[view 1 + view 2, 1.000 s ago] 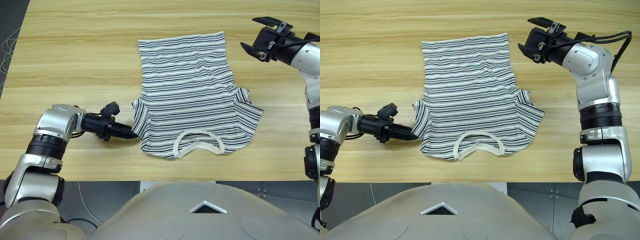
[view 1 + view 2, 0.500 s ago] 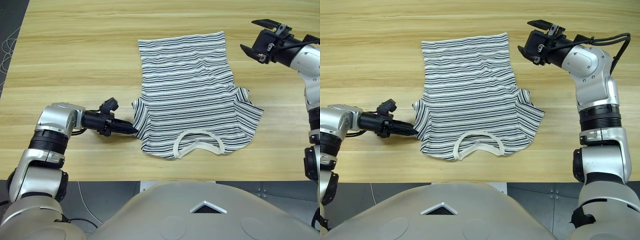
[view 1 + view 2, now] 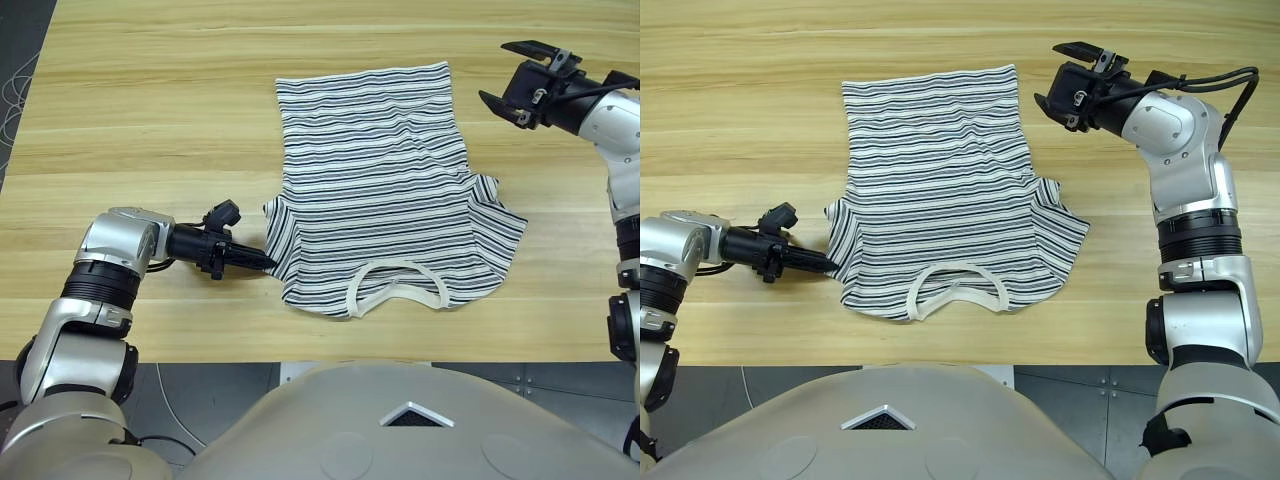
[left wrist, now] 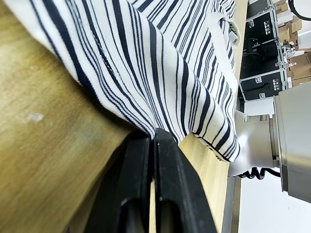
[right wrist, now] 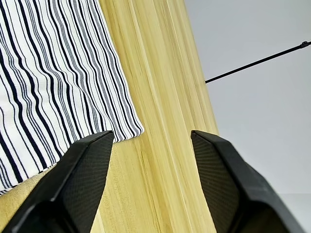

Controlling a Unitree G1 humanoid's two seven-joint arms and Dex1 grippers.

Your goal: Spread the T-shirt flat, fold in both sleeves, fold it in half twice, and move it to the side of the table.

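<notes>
A black-and-white striped T-shirt (image 3: 378, 190) lies on the wooden table (image 3: 150, 120), its white collar (image 3: 397, 287) nearest me and its hem at the far side. Both sleeves are partly tucked and wrinkled. My left gripper (image 3: 266, 263) lies low on the table at the shirt's left sleeve (image 4: 146, 73), shut on the sleeve's edge. My right gripper (image 3: 497, 70) hovers open just right of the hem's far right corner (image 5: 127, 130), its fingers (image 5: 82, 184) spread with nothing between them.
Bare wood surrounds the shirt on the left, at the far side and at the right. The table's near edge (image 3: 200, 358) runs just below the collar, with dark floor beyond it. Dark cases stand in the room behind, seen in the left wrist view.
My left gripper slid a little away from the near edge along the sleeve's side. My right gripper sank slightly. The shirt has not shifted.
</notes>
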